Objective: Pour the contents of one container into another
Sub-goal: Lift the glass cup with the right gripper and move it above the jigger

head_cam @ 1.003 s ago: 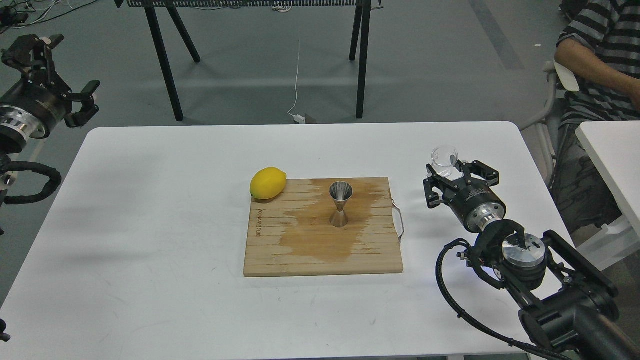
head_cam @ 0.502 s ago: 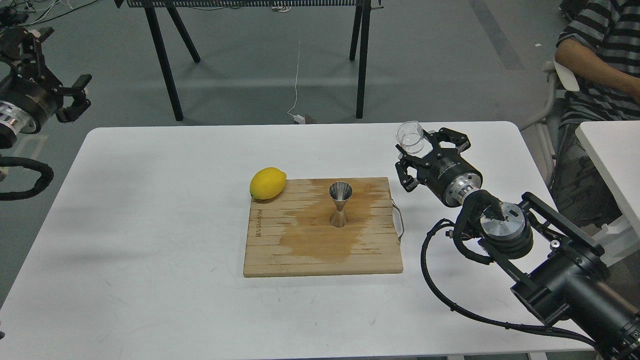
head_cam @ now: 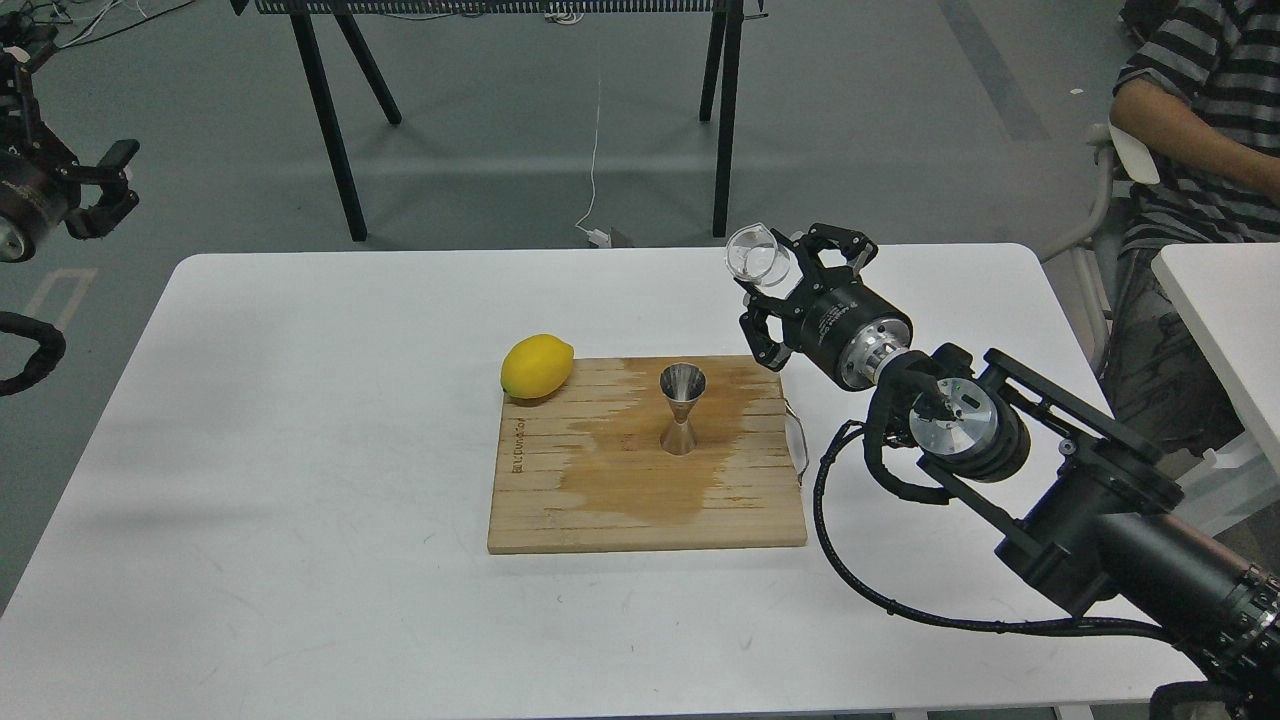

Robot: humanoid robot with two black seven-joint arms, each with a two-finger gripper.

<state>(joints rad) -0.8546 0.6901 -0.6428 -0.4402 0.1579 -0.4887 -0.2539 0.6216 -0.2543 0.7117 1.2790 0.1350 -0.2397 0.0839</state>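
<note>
The right gripper is holding the clear glass cup clenched between its jaws — tilting it toward the steel jigger waiting below-left — for pouring.

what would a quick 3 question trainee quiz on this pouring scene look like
1. True or false: the glass cup rests on the cutting board.
2. What does the jigger stand on? A) white table B) cutting board C) lemon
3. Fill in: the lemon sits at the board's far ____ corner.

Key
1. False: the right end effector holds it in the air.
2. B
3. left
</note>
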